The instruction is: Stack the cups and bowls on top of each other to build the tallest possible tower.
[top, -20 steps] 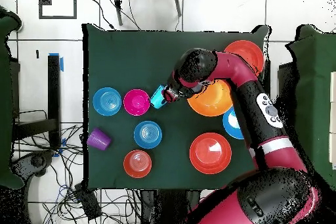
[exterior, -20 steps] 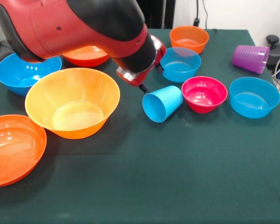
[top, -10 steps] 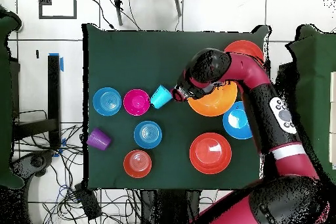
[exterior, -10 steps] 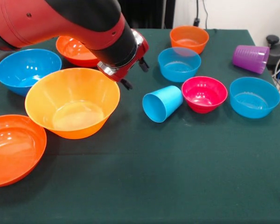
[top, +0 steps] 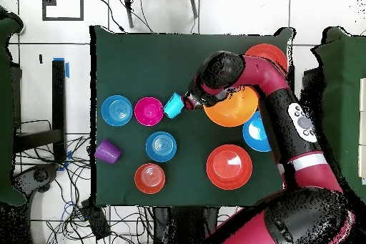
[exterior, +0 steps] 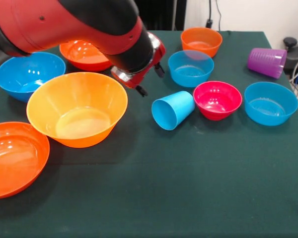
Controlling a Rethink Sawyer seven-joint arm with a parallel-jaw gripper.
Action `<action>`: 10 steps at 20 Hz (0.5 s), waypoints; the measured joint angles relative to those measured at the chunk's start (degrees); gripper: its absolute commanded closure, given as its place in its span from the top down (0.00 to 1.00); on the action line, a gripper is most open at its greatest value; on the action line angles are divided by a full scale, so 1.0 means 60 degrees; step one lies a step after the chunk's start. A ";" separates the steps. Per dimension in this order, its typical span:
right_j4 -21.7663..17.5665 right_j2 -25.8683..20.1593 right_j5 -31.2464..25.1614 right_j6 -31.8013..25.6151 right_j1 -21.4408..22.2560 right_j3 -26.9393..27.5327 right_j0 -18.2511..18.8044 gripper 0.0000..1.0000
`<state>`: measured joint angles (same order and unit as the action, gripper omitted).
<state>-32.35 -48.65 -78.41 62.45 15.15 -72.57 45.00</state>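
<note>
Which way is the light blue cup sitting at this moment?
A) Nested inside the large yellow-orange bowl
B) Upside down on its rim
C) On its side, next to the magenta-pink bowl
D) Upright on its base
C. The light blue cup lies tipped over on the green cloth, its open mouth facing the camera in the front view and its closed end pointing toward the magenta-pink bowl.

No readable text anywhere here, honestly. No labels, brand marks, numbers or signs show up on the bowls, the cups, the red and black arm or the green desk cover, in either the front or overhead view.
</note>
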 measured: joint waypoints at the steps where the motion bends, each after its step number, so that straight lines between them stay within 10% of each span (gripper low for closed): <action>1: 0.0000 -0.0003 0.0000 0.0000 0.0003 0.0015 -0.0079 1.00; 10: 0.0020 -0.0061 -0.0002 0.0000 0.0042 -0.0014 -0.0296 1.00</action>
<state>-32.23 -49.01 -78.42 62.45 15.40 -72.66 43.22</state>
